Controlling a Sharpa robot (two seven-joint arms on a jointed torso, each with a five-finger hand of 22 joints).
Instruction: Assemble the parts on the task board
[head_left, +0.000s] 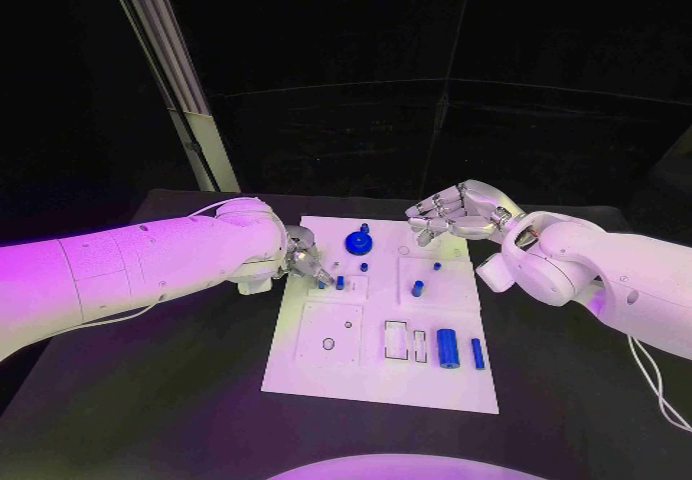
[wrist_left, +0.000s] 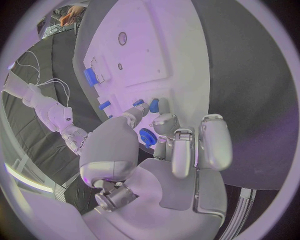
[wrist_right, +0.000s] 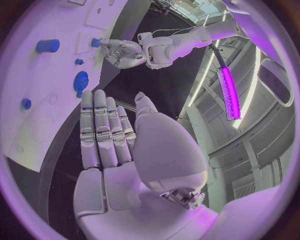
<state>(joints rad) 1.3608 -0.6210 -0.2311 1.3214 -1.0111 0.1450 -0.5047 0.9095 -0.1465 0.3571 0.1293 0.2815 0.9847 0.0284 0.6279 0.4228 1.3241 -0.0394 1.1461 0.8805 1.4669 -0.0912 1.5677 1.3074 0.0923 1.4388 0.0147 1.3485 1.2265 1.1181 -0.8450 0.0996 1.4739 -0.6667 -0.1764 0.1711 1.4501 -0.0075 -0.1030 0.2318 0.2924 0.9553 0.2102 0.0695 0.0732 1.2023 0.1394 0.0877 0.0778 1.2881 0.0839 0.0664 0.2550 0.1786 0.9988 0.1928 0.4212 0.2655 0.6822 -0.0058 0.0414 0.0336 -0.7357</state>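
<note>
Table: black top, dark room behind, metal post at far left edge.
Task board: white plate mid-table, long axis running away from the robot, with rectangular cutouts and small holes on its near half.
Left arm: white, comes in from the left and reaches to the board's left edge.
Right arm: white, comes in from the right, ending near the board's far right corner.
Right hand: silver, raised above the board's far right corner, palm flat, fingers straight and side by side, nothing in it; same in the right wrist view.
Left hand: silver, down over the board's left-middle section, fingertips at a small blue peg. Thumb and a finger sit close on either side of it in the left wrist view, but I cannot tell whether it is actually pinched or just touched.
Blue gear: round toothed part on the far half of the board, just beyond the left hand.
Large blue cylinder: lying on the near right of the board, beside the cutouts.
Slim blue pin: just right of the large cylinder, parallel to it.
Small blue pieces: one mid-board on the right, one tiny just beyond it.
</note>
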